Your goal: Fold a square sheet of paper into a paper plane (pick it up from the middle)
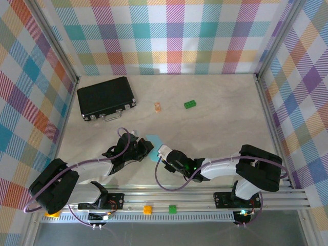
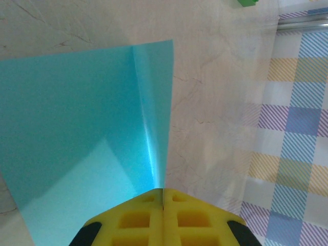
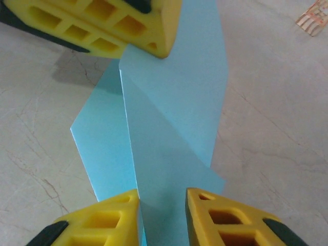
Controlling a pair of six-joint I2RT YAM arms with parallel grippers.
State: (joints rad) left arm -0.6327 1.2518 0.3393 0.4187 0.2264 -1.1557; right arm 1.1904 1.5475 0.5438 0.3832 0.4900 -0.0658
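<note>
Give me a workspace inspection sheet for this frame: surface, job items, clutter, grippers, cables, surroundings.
Surface: pale marbled tabletop, nothing seen spilled.
Job's things: light blue sheet of paper, creased and partly folded, between the two grippers.
Clutter: black case at far left; green brick and small orange piece beyond the arms; orange block and green block on the front rail.
Grippers: left gripper shut on the sheet's edge; right gripper open, fingers either side of the sheet.
Cables: purple cables run along both arms, looping near the wrists, not on the sheet.
Surroundings: plaid walls on three sides.
</note>
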